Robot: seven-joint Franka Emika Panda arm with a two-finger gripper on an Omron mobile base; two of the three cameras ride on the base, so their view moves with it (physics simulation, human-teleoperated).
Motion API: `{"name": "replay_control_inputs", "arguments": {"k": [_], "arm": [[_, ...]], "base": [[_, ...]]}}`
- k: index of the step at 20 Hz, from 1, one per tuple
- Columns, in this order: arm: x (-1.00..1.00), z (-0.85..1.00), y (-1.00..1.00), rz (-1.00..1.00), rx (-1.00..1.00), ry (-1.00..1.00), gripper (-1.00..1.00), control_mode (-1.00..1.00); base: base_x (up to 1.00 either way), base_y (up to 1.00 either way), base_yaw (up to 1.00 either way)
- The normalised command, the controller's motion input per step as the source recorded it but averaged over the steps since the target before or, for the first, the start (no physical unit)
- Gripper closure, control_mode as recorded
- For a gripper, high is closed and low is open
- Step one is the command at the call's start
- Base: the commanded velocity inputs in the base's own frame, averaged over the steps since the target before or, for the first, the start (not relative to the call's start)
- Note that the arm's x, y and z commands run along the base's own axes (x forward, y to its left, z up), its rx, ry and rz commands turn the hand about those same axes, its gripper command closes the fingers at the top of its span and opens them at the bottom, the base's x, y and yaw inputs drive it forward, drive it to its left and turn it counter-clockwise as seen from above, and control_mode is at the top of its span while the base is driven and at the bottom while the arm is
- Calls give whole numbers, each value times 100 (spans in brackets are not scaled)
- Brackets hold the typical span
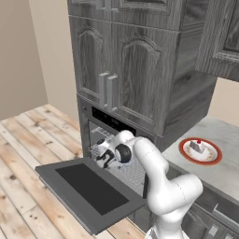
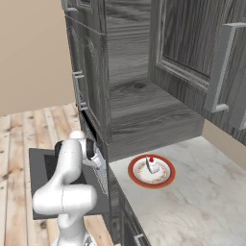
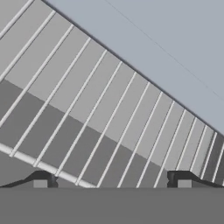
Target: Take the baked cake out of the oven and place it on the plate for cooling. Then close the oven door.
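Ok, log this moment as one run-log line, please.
white cake slice with red cherry: on red-rimmed round plate | dark grey oven door with black window: open | fingers: apart, empty, over wire rack

Oven point(image 1: 100, 135) interior largely hidden behind the arm; the wire rack point(image 3: 87, 118) is cut off by the hand view's edges. Oven door point(image 2: 41, 168) partly covered by the arm. Cake point(image 2: 152, 165) detail too small to resolve.
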Motion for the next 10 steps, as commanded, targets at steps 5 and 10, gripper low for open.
{"name": "replay_control_inputs", "arguments": {"k": [5,10], "arm": [[22,0,-22,-1,-2,0,-100,-100],[26,0,-20,0,-2,0,-100,-100]], "base": [[0,0,0],[0,0,0]]}}
